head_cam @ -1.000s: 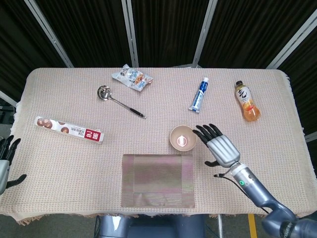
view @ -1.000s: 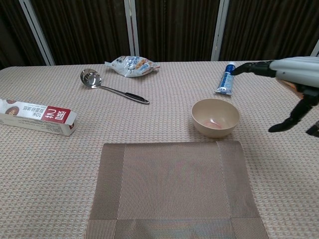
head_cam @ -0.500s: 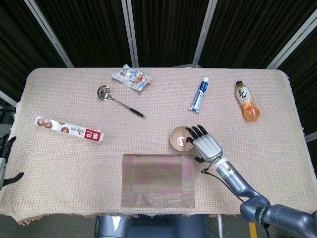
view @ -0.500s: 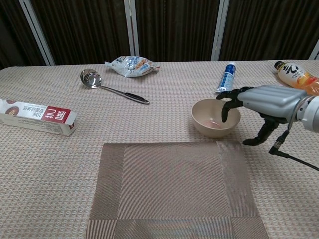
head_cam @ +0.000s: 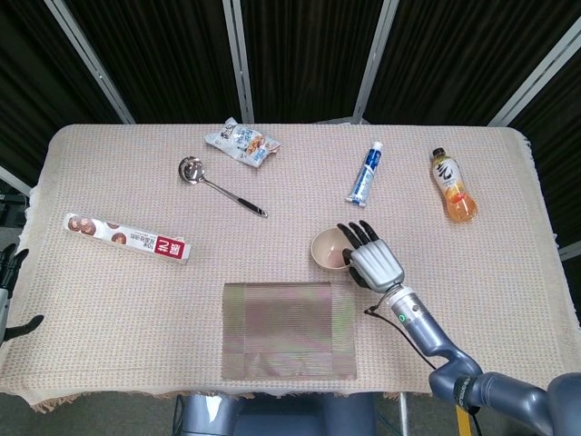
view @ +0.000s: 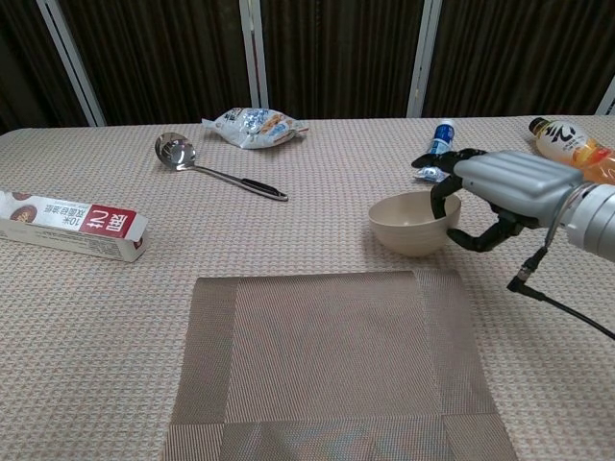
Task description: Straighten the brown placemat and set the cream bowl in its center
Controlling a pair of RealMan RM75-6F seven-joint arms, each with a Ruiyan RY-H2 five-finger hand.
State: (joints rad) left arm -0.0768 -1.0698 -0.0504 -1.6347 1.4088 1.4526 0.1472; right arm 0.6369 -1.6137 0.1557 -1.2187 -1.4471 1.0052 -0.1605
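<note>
The brown placemat point(head_cam: 289, 330) point(view: 327, 355) lies flat near the table's front edge, its sides about square to that edge. Just beyond its far right corner is the cream bowl point(head_cam: 327, 248) point(view: 411, 225). My right hand point(head_cam: 372, 261) point(view: 492, 190) grips the bowl's right rim, fingers hooked inside and thumb against the outer wall. The bowl looks tipped, and in the chest view little of its inside shows. My left hand point(head_cam: 9, 289) shows only at the far left edge of the head view, off the table, fingers apart and holding nothing.
A ladle point(head_cam: 216, 186) and a snack bag point(head_cam: 241, 143) lie at the back left. A long red-and-white box point(head_cam: 127, 238) is at the left. A toothpaste tube point(head_cam: 365, 173) and an orange drink bottle point(head_cam: 453, 185) lie at the back right.
My right hand has swung in from the right of the bowl, closed on its right rim and tipped it. The left hand has barely moved at the left edge.
</note>
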